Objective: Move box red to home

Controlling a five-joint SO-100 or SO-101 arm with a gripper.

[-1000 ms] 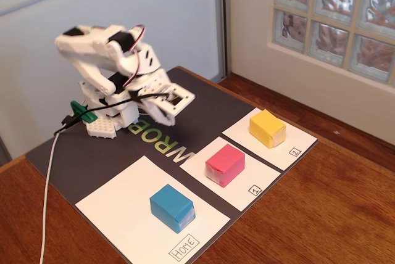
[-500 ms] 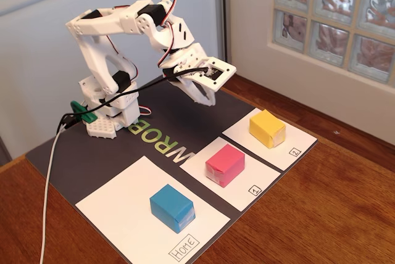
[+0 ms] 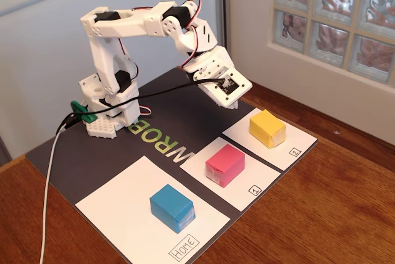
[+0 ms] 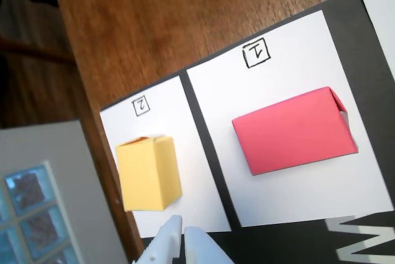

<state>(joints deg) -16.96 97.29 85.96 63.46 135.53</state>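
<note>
I have not yet gripped the red box [image 3: 225, 165], which sits on sheet 1 [image 3: 247, 197] beside Home [image 3: 117, 205]; my gripper [image 4: 182, 234], fingers pressed together, hangs above empty.

Fixed view: high oblique, from table [image 3: 333, 214] corner opposite arm base, facing glass-block window [image 3: 336, 17]; far enough to hold whole black mat [image 3: 80, 153]. Wrist view: on arm, above mat's far side, looking steeply down, near; jaws at bottom edge. Shared: box red [image 3: 225, 165] [image 4: 293, 131], yellow box [image 3: 267, 128] [image 4: 148, 173], sheets marked 1 and 2, strip of mat.
</note>
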